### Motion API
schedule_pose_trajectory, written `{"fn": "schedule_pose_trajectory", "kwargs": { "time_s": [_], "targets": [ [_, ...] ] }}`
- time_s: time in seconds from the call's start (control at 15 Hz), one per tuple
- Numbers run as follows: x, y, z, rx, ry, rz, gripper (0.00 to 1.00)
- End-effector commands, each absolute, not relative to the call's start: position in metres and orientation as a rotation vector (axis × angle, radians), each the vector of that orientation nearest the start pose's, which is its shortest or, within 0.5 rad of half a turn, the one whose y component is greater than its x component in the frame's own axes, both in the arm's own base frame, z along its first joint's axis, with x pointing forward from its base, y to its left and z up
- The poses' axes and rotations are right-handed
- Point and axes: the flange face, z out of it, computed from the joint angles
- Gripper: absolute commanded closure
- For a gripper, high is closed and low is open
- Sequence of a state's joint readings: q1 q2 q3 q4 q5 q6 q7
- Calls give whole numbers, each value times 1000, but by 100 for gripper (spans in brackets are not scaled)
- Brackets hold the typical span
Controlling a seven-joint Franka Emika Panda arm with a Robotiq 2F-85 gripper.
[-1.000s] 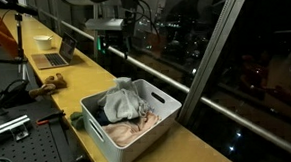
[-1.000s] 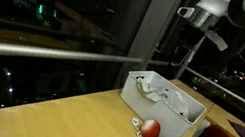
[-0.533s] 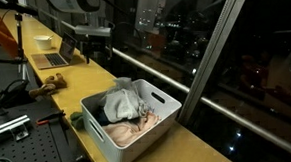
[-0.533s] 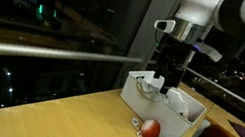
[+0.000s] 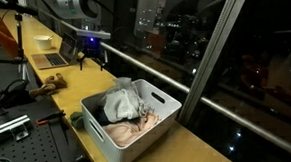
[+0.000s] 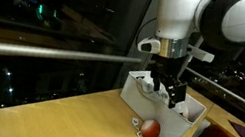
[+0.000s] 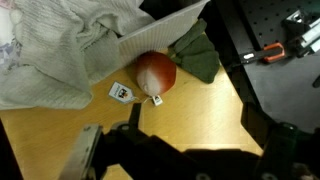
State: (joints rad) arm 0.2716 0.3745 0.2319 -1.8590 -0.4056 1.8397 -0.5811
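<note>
The gripper (image 6: 166, 90) hangs in the air with its jaws spread as wide as they go and nothing between them. Nearest to it is a red round toy (image 6: 150, 128), which lies on the wooden table (image 6: 63, 119) just outside the white bin (image 6: 135, 99), close against the bin's wall. In the wrist view the two fingers (image 7: 88, 152) frame the lower edge of the picture and the toy sits ahead of them, a little to one side of the line between them, so it lies below and forward of the open jaws, not directly under them. The toy is near enough round (no long axis to speak of), but a green piece (image 7: 200, 55) sticks out from it on one side and a white tag (image 7: 122, 92) lies on the other. Crumpled cloths (image 7: 60, 60) spill over the bin's rim right beside it
</note>
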Motion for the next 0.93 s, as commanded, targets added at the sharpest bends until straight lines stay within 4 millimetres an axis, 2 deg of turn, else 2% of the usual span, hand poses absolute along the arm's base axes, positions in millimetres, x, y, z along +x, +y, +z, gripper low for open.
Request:
{"fn": "schedule_pose_trajectory", "kwargs": {
  "time_s": [0.0, 0.33, 0.6, 0.87],
  "targets": [
    [555, 254, 275, -2579, -2120, 773, 0],
    [566, 244, 224, -2494, -2170, 801, 0],
    [560, 221, 186, -2473, -2124, 803, 0],
    [555, 204, 159, -2463, -2094, 800, 0]
  ]
}}
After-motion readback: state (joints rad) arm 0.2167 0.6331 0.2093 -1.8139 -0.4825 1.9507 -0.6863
